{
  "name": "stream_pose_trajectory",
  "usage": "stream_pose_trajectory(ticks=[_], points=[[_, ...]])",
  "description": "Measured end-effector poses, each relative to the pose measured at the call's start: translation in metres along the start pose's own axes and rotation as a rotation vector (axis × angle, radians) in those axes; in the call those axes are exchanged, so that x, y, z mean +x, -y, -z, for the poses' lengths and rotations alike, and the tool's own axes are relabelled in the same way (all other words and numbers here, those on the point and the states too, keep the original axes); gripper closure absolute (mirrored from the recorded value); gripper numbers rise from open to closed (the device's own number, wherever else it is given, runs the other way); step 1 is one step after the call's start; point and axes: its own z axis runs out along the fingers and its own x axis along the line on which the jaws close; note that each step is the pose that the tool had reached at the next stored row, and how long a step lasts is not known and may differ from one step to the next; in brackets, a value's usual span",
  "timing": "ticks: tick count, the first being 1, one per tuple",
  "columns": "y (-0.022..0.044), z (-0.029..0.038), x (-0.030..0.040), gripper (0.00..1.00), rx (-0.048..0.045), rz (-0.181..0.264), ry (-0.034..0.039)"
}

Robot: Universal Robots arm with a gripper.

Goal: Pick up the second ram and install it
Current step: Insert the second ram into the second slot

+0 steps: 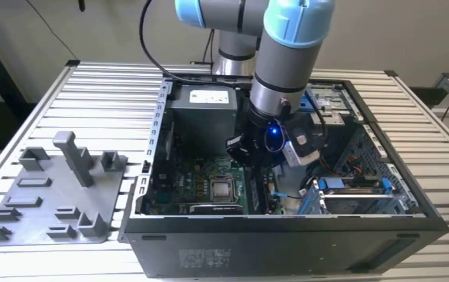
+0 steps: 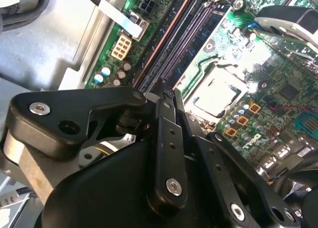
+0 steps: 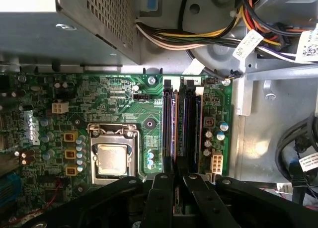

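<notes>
Gripper [image 3: 176, 181] low inside case [image 1: 287, 235], frame centre in exterior view, over slots [image 3: 180, 123]. Fingers [image 2: 166, 118] narrow, nearly together. Ram [image 2: 175, 103] edge pinched between tips, above board [image 3: 124, 104].

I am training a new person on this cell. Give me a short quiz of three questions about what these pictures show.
1. Multiple choice: in the first wrist view, the gripper is over
A. the memory slots
B. a grey post
C. a bundle of cables
2. True or false: the processor socket sits on the same green board as the memory slots.
3. Fill in: in the exterior view, the grey fixture lies outside the computer case, on the exterior view's ____.

Key: 1 A; 2 true; 3 left.
</notes>
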Motion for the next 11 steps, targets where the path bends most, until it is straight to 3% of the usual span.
stream_pose_trajectory(ticks=[11], points=[[0.0000,-0.0033,-0.0013,0.86,0.0004,0.000,-0.0003]])
